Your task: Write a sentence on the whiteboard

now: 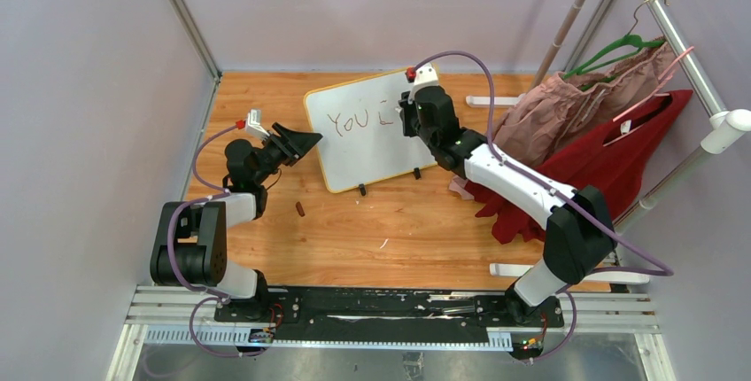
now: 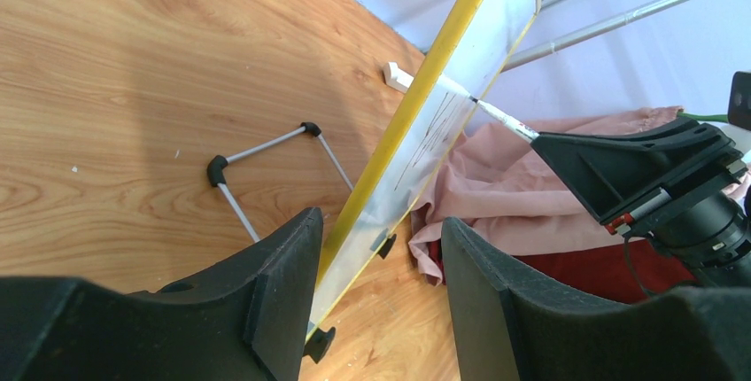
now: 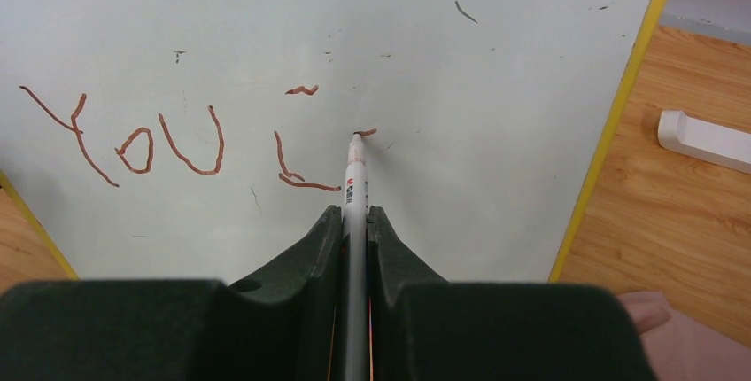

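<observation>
"The whiteboard (image 1: 372,158): how is the right tool (image 3: 354,213) getting on with it?"

"It is clamping tightly on a white marker (image 3: 356,182). The tip is pressing the board at three o'clock of the last letter, where a short mark is showing."

"And the left tool (image 2: 379,221)?"

"It is hanging about half open at the board's nine o'clock side. Its jaws are standing either side of the yellow edge, and I am not seeing them squeeze it, so it is gripping nothing."

"How far is the sentence (image 3: 197,168) coming along?"

"I am reading 'YOU' in reddish-brown, then an angular first letter of a second word with a small dash above it. I am judging this as early: one word done, the rest waiting, and plenty of bare white lying toward three and six o'clock."

"Where is the board standing?"

"It is leaning upright on small black feet (image 1: 361,190) at about twelve o'clock on the wooden worktop (image 1: 398,230), with the right tool at its three o'clock side."

"And around it?"

"A small dark-red piece (image 1: 300,209) is lying at nine o'clock by the left arm. At three o'clock a clothes rack (image 1: 677,49) is carrying a pink garment (image 1: 567,102) and a red garment (image 1: 620,155). Pale lilac walls (image 1: 89,89) are closing in the sides."
</observation>
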Tool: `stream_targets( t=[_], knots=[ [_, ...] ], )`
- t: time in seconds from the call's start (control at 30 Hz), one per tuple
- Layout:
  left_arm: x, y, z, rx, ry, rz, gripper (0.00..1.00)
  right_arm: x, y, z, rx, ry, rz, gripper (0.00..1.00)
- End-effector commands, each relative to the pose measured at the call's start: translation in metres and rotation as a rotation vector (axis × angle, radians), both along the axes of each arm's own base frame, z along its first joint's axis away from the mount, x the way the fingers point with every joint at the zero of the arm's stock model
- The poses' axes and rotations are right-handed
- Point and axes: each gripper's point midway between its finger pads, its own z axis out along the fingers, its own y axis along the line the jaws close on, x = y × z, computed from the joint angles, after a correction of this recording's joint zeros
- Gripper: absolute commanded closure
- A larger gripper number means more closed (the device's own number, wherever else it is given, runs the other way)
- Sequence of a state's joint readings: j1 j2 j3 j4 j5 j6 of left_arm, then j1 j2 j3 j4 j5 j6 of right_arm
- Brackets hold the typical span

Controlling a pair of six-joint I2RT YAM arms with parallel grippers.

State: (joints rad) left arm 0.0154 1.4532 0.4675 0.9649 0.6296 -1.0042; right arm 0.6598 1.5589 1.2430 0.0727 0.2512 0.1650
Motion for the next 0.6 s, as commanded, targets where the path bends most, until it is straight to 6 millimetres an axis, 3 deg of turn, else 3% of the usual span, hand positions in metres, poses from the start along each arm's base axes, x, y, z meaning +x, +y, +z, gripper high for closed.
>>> stream_targets(
  t=[0.0, 0.57],
  knots=[
    [-0.001, -0.004, 0.017, 0.001, -0.068, -0.021, 0.43, -0.001, 0.007, 0.002, 0.008, 0.012, 0.035, 1.0],
    [-0.001, -0.004, 0.018, 0.0, -0.07, -0.023, 0.43, -0.012, -0.006, -0.025, -0.048, 0.07, 0.015, 1.0]
  ],
)
